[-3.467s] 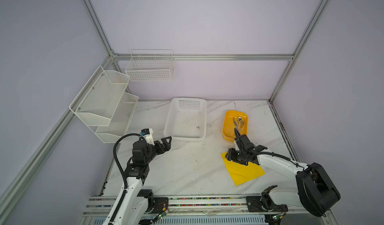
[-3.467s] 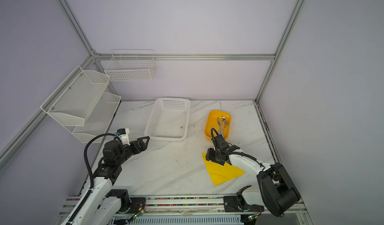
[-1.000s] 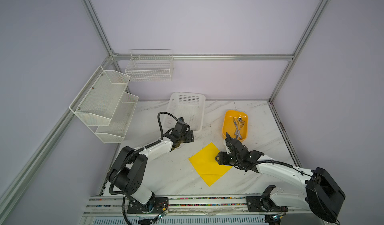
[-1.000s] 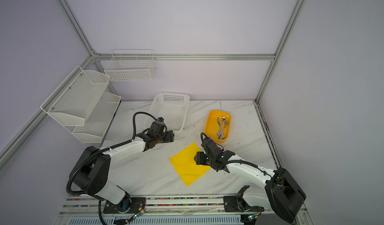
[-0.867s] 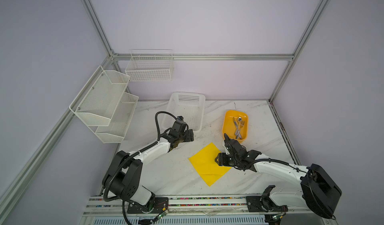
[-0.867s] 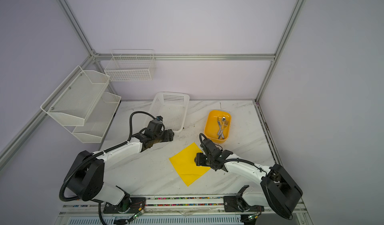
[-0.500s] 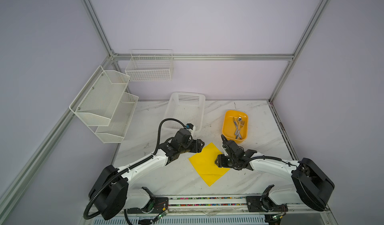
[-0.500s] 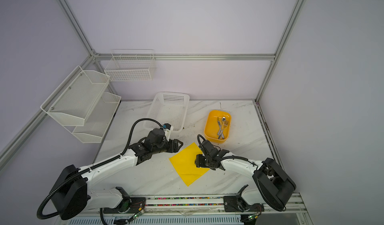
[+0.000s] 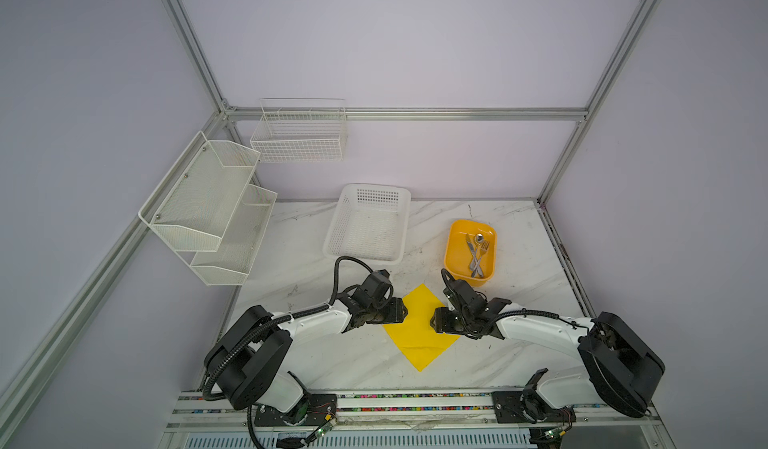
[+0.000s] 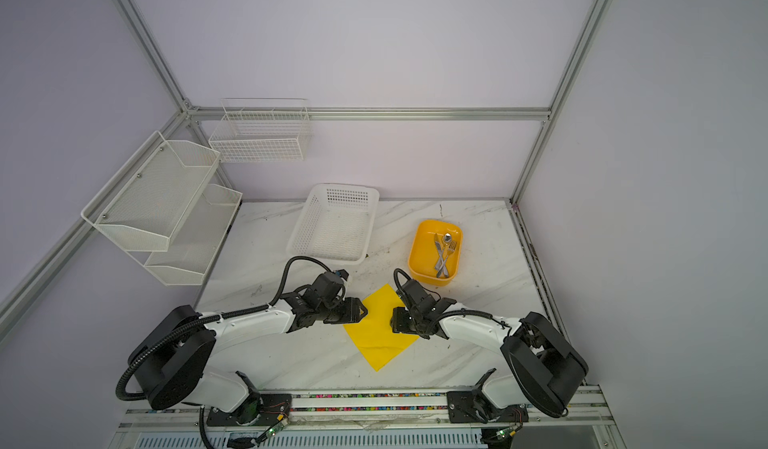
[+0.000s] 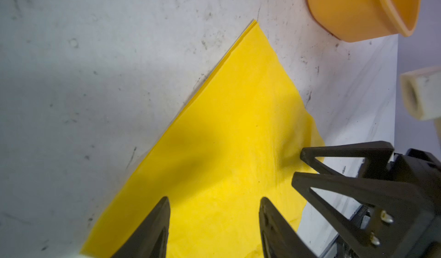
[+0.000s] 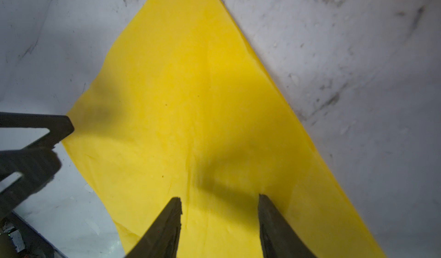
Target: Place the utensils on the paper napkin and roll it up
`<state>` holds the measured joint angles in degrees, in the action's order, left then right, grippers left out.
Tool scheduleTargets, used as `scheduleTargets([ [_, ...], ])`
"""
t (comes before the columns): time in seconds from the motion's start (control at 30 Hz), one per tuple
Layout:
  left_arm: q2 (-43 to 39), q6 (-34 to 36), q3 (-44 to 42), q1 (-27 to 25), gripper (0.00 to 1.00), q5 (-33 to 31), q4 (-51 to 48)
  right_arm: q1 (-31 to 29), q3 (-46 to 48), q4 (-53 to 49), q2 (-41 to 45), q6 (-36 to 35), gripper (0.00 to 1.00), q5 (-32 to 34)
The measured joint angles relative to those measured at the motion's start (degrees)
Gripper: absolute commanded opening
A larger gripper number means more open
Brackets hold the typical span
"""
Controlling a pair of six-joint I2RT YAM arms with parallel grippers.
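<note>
Surface: scuffed white marble-pattern tabletop (image 9: 519, 235).
Room: lilac walls (image 9: 415, 52), aluminium frame (image 9: 407, 113).
Centre: one bright yellow square paper napkin (image 9: 417, 334), flat.
Right rear: one orange plastic tub (image 9: 451, 256) holding three slim silver metal utensils (image 9: 477, 251).
Rear: one white plastic basket (image 9: 376, 188).
Left jaws: left gripper (image 11: 214, 200) parted, empty, over napkin edge.
Right jaws: right gripper (image 12: 218, 197) parted, empty, opposite edge.

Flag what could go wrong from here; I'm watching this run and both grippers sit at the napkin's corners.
The left gripper and right gripper, jaws open, sit low at opposite corners of the thin paper napkin: pulling could tear or bunch it. The utensils lie crossed in the orange tub, so lifting one may drag another.
</note>
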<state>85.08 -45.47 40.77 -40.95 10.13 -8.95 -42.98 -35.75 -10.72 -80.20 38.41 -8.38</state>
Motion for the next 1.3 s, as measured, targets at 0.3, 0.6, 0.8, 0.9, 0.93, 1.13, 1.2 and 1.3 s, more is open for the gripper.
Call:
scheduleTargets([
  [0.3,1.1,-2.6,-0.5,0.0,0.64,-3.0,-0.9,0.0,0.0,1.1,-0.4,1.2,0.55,1.7],
  [0.6,2.0,-2.9,-0.4,0.0,0.65,-9.5,1.3,-0.1,-1.7,2.1,-2.7,0.9,0.55,5.4],
  [0.8,2.3,-2.5,-0.4,0.0,0.66,-12.1,2.1,-0.1,-3.5,2.1,-4.8,-0.7,0.55,7.4],
  [0.9,1.8,-1.9,-0.4,0.1,0.68,-12.8,1.6,-0.1,-3.9,1.9,-5.0,-1.3,0.55,7.6],
  [0.93,1.2,-1.6,-0.4,0.1,0.68,-13.0,1.1,-0.1,-3.9,1.9,-4.9,-1.5,0.55,7.5],
  [1.13,-7.4,0.0,-0.4,0.0,0.57,-11.9,0.7,-0.1,-3.9,0.8,-1.7,-1.6,0.56,6.4],
  [1.2,-8.9,0.2,-0.4,0.0,0.53,-10.1,1.2,-0.1,-3.9,0.8,-0.2,-1.6,0.56,5.8],
  [1.3,-8.1,0.0,-0.4,-0.1,0.48,-7.2,1.1,-0.1,-3.9,0.7,0.5,-1.3,0.56,5.6],
])
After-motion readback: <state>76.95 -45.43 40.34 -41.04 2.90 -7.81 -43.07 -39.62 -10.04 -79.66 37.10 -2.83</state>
